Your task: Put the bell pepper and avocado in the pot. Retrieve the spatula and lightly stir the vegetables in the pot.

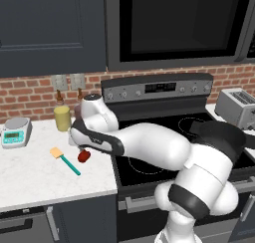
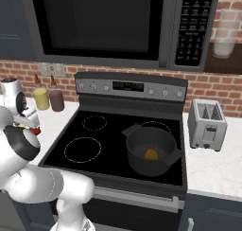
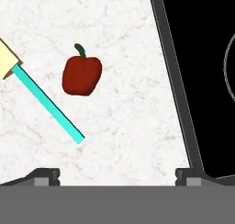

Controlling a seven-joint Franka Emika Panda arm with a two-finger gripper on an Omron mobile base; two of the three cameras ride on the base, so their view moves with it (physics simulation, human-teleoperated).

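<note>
The table (image 3: 119,126) looks like smooth white veined marble; the bell pepper (image 3: 81,75) glossy dark red; the pot (image 2: 150,150) matt dark grey, perhaps metal; the toaster (image 2: 206,124) brushed steel.

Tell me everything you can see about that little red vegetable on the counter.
The bell pepper is small, dark red, glossy and slightly lumpy, with a short curved green stem on top. It lies on the white marbled counter, a little apart from the spatula, between its teal handle and the stove's edge. Nothing grips it; the robot's hand hangs over it.
</note>
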